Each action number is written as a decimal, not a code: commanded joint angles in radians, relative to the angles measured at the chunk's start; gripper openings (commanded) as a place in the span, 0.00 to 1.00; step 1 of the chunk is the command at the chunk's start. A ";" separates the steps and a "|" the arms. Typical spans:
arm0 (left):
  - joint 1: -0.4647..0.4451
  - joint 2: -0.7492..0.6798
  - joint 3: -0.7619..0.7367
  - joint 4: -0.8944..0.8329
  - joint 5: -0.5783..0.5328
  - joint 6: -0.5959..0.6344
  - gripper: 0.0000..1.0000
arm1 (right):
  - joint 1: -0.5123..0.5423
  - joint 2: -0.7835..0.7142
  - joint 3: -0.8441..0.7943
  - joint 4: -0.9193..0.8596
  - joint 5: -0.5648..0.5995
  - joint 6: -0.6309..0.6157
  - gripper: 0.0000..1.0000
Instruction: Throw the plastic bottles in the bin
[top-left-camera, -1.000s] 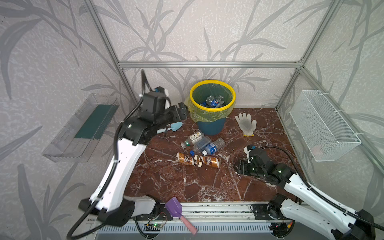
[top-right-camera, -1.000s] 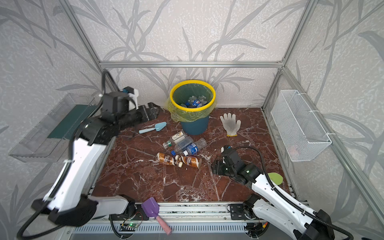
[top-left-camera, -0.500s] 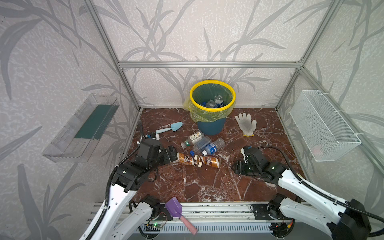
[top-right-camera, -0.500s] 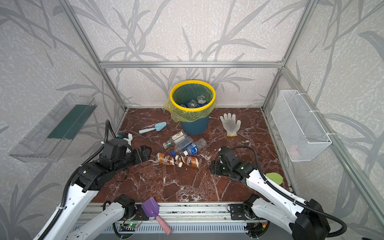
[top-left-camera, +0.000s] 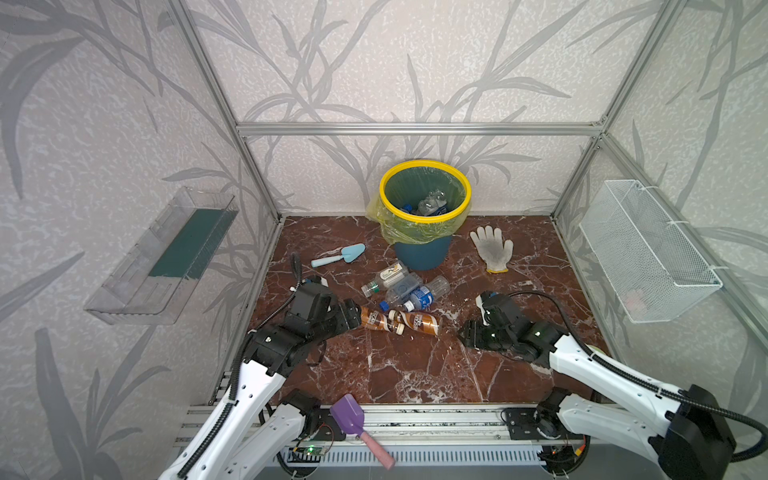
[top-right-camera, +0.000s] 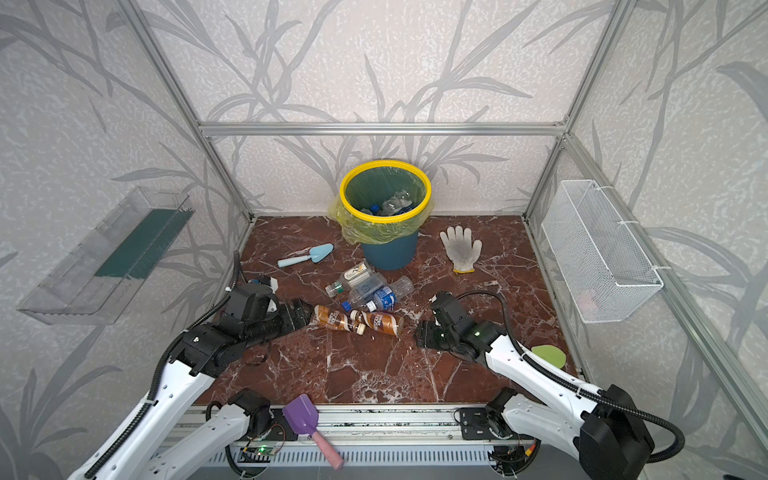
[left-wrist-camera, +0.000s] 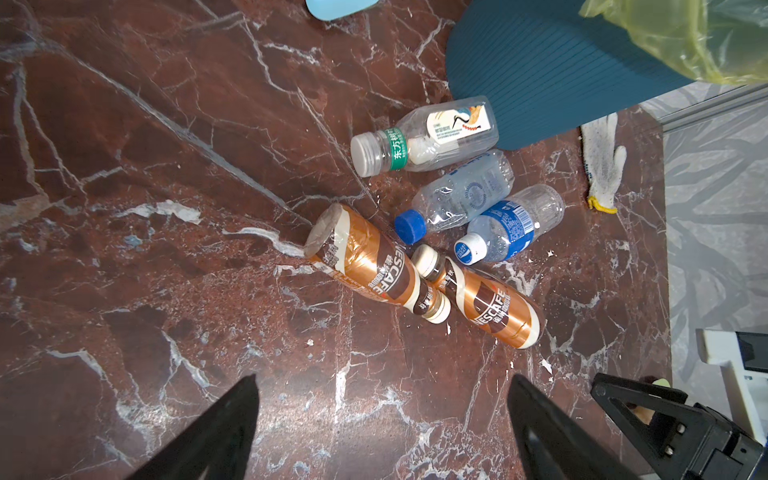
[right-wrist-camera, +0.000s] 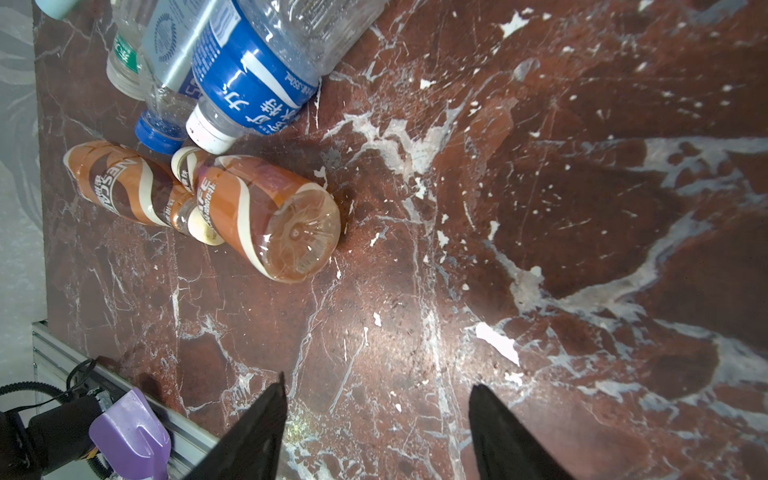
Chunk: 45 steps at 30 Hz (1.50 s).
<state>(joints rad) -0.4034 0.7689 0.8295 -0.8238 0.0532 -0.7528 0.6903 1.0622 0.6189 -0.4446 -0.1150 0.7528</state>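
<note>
Tabletop (top-left-camera: 395, 365): polished red-brown marble look, glossy, white veins, some chipped flecks. Clear bottles (left-wrist-camera: 465, 195): thin transparent plastic, shiny, dented. Coffee bottles (left-wrist-camera: 365, 262): plastic under glossy brown printed sleeves. Bin (top-left-camera: 422, 253): matt ribbed teal plastic; rim ring (top-left-camera: 424, 163) smooth yellow plastic; liner bag (top-left-camera: 415, 230) thin crinkled translucent film. Glove (top-left-camera: 492, 249): knitted cloth, grubby. Basket (top-left-camera: 648, 253): white coated wire mesh. Tray (top-left-camera: 162, 257): clear rigid plastic. Frame bar (top-left-camera: 415, 129): brushed metal. Trowel (top-left-camera: 338, 255): probably matt plastic.

left arm (top-left-camera: 249, 386) low, jaws apart, empty | right arm (top-left-camera: 590, 368) low, jaws apart, empty
</note>
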 joint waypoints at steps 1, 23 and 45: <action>0.008 0.009 -0.024 0.035 0.014 -0.029 0.93 | 0.026 0.036 0.053 0.035 -0.005 -0.029 0.70; 0.034 -0.066 -0.092 0.036 0.039 -0.113 0.91 | 0.233 0.429 0.402 0.161 0.031 -0.301 0.70; 0.034 -0.258 -0.103 -0.059 -0.005 -0.188 0.89 | 0.321 0.869 0.803 0.130 0.014 -0.503 0.72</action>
<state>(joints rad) -0.3721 0.5190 0.7353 -0.8577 0.0711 -0.9218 0.9989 1.9072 1.3754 -0.2916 -0.1093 0.2913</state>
